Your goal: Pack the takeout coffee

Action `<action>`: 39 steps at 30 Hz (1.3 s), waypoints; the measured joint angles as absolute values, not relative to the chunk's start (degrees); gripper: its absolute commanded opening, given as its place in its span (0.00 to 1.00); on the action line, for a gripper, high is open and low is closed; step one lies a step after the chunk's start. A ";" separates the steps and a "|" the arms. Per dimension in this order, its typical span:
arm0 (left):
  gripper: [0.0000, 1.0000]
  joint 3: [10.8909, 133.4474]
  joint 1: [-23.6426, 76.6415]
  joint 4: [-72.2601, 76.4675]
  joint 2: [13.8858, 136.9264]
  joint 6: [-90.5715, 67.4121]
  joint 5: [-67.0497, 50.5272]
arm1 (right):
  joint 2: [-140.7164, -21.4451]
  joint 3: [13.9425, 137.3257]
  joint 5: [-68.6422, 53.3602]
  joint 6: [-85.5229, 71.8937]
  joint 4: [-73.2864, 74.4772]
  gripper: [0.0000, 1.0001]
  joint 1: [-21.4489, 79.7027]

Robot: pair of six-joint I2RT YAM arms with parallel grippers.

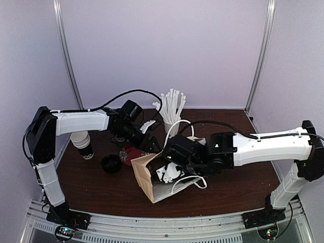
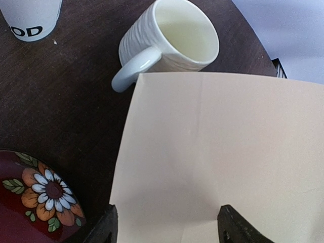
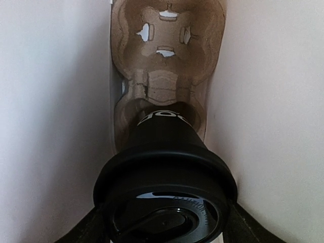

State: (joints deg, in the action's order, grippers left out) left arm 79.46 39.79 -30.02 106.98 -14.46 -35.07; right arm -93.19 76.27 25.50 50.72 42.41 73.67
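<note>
- Top view: the left arm (image 1: 81, 121) reached from the left edge to the middle of the frame, and its jaws sat at the upper left rim of the bag (image 1: 147, 185).
- The brown bag lay tilted on the counter (image 1: 243, 182) at lower centre, with its mouth toward the upper right and its white handles loose beside it.
- The right arm (image 1: 273, 147) came in from the right, and its jaws were pushed into the bag's mouth. The coffee could not be made out from here.
- A cup stack (image 1: 83, 144) stood at the left under the left arm, with a loose lid (image 1: 110, 163) just to its right and a red plate (image 1: 132, 152) next to that, by the bag.
- Straws (image 1: 172, 106) stood in a cup at upper centre.
- Left wrist view: the two fingers (image 2: 107, 228) showed at the bottom edge, set well apart. The left jaws were spread, with nothing clamped between them.
- The bag's pale panel (image 2: 228, 152) filled the right and lower part of the frame beyond the fingers.
- A ribbed mug (image 2: 172, 45) stood at top centre, touching or just behind the panel's upper edge.
- A white cup (image 2: 30, 17) with dark letters was at upper left, and the flowered plate (image 2: 40, 197) at lower left.
- Right wrist view: the camera looked down inside the bag, with pale walls (image 3: 50, 126) on both sides.
- The coffee (image 3: 164, 147) filled the lower centre, with its black lid (image 3: 167, 197) nearest the camera.
- The right jaws were clamped on the coffee, one finger (image 3: 86, 230) pressed to each side of the lid.
- The coffee's base was at the near socket of a pulp carrier (image 3: 167, 45) at the bag's far end, and the far socket was at the top of the frame.
</note>
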 measured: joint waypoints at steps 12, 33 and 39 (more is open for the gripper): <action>0.70 79.46 39.57 -30.02 107.26 -14.41 -35.68 | -94.80 76.16 24.05 50.61 40.82 0.52 71.61; 0.68 79.46 39.31 -30.02 107.37 -13.98 -35.77 | -98.48 76.42 21.91 51.13 36.67 0.53 68.77; 0.71 79.99 39.31 -30.92 107.37 -13.58 -34.87 | -101.03 81.84 18.59 50.54 42.04 0.53 67.59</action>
